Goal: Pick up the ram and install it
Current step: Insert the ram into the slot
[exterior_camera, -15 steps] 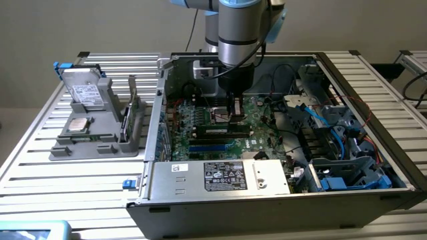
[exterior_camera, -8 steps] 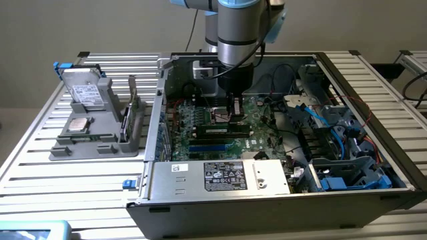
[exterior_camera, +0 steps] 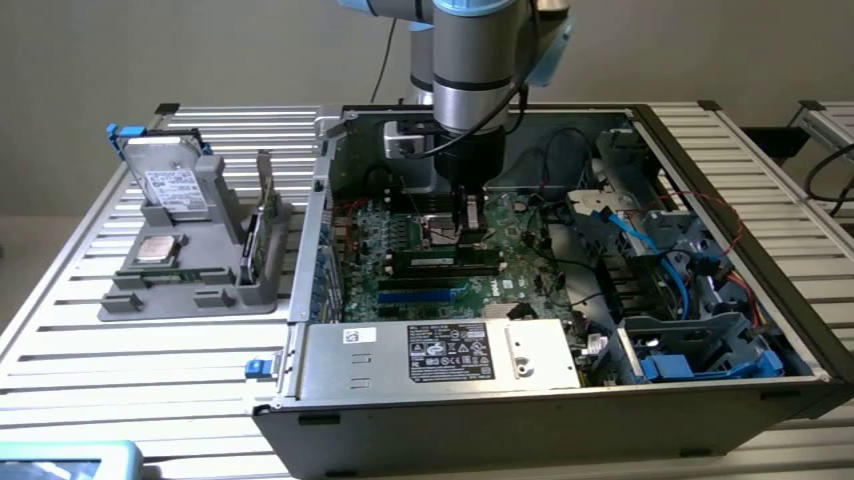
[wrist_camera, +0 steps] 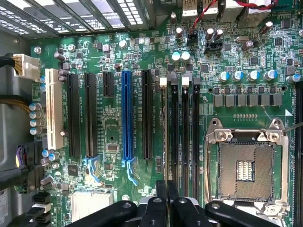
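The pincer (wrist_camera: 166,188) is closed narrowly on the long, thin green circuit-board ram (wrist_camera: 164,137). If the stick is pressed while tilted or offset, it could be jammed against the white end latch (wrist_camera: 163,81) or the green motherboard (wrist_camera: 113,124) strained. The ram is held edge-on in the grip, lined along that latch's slot
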